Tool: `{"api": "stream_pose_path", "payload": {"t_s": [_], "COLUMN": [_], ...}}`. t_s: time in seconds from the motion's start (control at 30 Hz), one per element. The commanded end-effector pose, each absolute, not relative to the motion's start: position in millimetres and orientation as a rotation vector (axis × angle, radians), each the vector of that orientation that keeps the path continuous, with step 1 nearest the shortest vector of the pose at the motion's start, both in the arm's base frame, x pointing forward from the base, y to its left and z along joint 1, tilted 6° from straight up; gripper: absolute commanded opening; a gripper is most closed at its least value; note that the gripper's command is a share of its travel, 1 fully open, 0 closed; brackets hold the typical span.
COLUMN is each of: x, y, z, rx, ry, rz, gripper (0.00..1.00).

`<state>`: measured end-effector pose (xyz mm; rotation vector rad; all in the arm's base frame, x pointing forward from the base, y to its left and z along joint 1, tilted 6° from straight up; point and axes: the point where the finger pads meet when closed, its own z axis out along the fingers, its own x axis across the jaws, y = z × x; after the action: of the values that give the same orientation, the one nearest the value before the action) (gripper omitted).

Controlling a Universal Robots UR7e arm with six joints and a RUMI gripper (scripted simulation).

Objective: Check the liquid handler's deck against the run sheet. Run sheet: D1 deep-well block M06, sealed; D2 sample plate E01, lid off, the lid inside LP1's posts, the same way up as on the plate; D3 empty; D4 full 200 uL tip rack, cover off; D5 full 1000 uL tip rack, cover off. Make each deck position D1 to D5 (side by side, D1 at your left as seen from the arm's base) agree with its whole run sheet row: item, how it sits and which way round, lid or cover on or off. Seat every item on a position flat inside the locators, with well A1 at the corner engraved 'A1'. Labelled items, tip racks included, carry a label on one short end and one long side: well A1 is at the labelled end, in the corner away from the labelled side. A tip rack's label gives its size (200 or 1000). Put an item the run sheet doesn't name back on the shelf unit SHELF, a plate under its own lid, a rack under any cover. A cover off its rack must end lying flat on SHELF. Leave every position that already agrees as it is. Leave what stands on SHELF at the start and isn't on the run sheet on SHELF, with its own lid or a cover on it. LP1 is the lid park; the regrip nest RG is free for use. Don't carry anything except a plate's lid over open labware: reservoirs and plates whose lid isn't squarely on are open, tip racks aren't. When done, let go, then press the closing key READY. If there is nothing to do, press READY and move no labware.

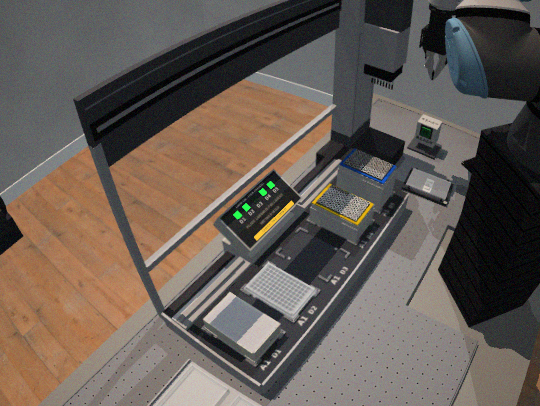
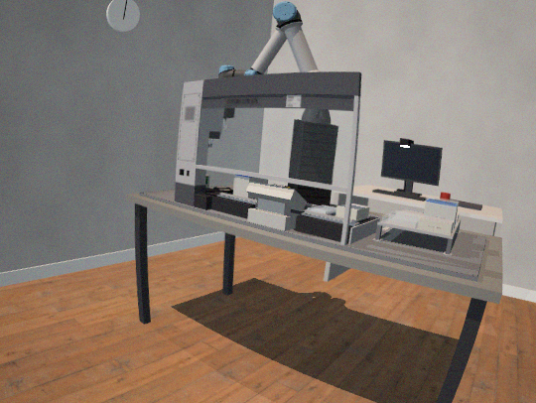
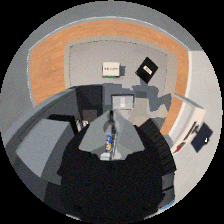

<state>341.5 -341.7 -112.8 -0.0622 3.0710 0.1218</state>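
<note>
My gripper (image 1: 435, 70) (image 3: 111, 110) is shut and holds nothing. It hangs high at the back right of the deck, above the READY key box (image 1: 427, 132) (image 3: 111, 69). On the deck, D1 holds a sealed deep-well block (image 1: 242, 324). D2 holds an open sample plate (image 1: 281, 290). D3 (image 1: 312, 257) is bare. D4 holds a yellow-rimmed tip rack (image 1: 343, 204) without a cover. D5 holds a blue-rimmed tip rack (image 1: 368, 166) without a cover. A flat lid (image 1: 429, 186) (image 3: 146, 70) lies in the lid park beside D5.
A status panel (image 1: 257, 210) with green lights stands behind D2 and D3. The handler's black gantry beam (image 1: 200, 65) and grey column (image 1: 352, 75) rise over the deck. The arm's black pedestal (image 1: 500, 225) stands at the right. The shelf unit (image 2: 417, 225) carries a blue-topped rack (image 2: 442, 208).
</note>
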Motion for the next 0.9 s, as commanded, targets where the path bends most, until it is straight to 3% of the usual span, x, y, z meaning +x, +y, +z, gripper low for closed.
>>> {"api": "stream_pose_path", "payload": {"t_s": [0.0, 0.87], "x": [344.5, 347.0], "y": [-342.4, -339.3], "z": [-112.4, -150.5], "rx": [-0.061, -0.061], "ry": [3.071, 3.071], "rz": [0.121, 0.121], "gripper": [0.0, 0.0]}}
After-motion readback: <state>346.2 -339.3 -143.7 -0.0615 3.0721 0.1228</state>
